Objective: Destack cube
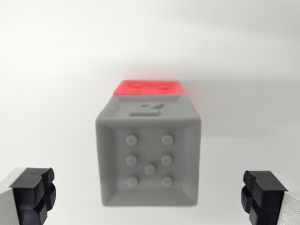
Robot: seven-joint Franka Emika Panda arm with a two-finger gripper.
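From where the wrist camera looks down, a grey plastic cube [148, 157] with raised round studs on its near face fills the middle of the picture, and a red plastic block [149, 87] shows just behind and past its far edge. The two are touching; I take it the grey one sits on top of the red one, though from this angle only a strip of red is visible, and it is blurred. Both stand on a plain white tabletop [51, 70].

The gripper [148, 197] is spread wide with nothing in it: one black ribbed finger pad [33, 192] sits at the wrist view's left corner and the other at the wrist view's right, each well clear of the grey cube's sides.

The step in hand looks like the approach to grasp the grey cube. To do it well, I'd say the arm should come on straight until the pads flank the cube's side walls evenly, for the cube seems roughly centred between them now, perhaps a touch toward the left. The pads should meet the flat outer walls, not the bevelled rim, and stay on the grey cube alone, above the seam. Closing squarely, then lifting straight away from the red block, should keep the lower one from tipping or dragging along.
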